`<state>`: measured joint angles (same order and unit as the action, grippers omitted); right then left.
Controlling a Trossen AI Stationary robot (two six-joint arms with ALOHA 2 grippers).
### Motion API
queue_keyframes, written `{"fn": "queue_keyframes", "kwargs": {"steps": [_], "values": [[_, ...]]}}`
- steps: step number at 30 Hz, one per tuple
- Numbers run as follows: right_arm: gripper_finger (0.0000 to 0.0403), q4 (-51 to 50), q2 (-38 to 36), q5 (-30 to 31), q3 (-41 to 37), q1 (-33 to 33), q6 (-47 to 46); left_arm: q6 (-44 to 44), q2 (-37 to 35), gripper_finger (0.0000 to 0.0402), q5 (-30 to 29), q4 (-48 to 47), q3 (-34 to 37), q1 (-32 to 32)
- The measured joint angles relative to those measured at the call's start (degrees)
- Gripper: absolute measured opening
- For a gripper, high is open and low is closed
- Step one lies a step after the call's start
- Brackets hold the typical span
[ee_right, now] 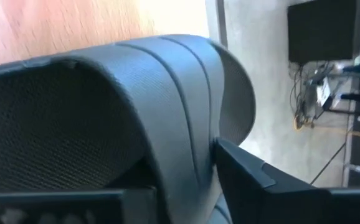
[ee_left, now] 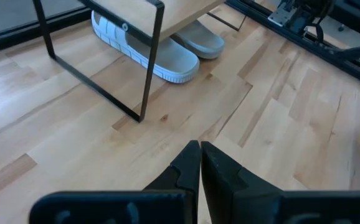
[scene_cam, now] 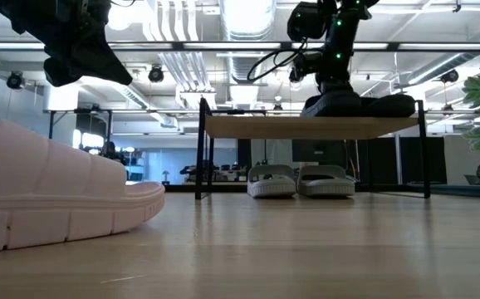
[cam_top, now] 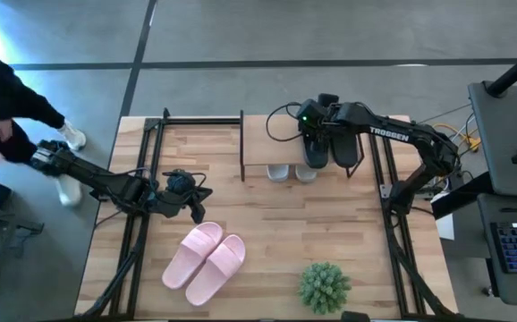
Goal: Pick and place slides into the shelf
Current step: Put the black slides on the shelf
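Overhead looks straight down, low camera sits at tabletop level; both share the shelf [cam_top: 294, 143], wrist cameras close in.

Counter [cam_top: 276, 224]: pale wood planks, matt, visible grain. Shelf [scene_cam: 306, 126]: same light wood top, thin black metal frame. Black slide [ee_right: 105, 112]: matt, fine pebbled texture, ribbed strap. Pink slides [cam_top: 205, 255]: smooth matt foam, ribbed sole edge.
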<state>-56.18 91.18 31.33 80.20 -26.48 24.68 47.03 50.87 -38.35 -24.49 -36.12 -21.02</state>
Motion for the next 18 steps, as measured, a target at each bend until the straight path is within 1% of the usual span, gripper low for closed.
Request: {"fn": "queue_keyframes", "kwargs": {"steps": [4,9,18], "values": [[0.0140,-2.84,-0.47,0.19,0.01,0.18,-2.92,0.65,-0.02,0.0000,0.00,0.00,0.00,0.00],[0.0157,-5.02,-1.95,0.09,-0.06,0.85,-4.82,0.65,0.00,0.0000,0.01,0.02,0.00,0.00],[0.0156,-9.27,-6.27,-0.71,-0.08,1.44,-9.33,0.65,-0.02,0.0000,0.02,0.02,0.00,0.00]]}}
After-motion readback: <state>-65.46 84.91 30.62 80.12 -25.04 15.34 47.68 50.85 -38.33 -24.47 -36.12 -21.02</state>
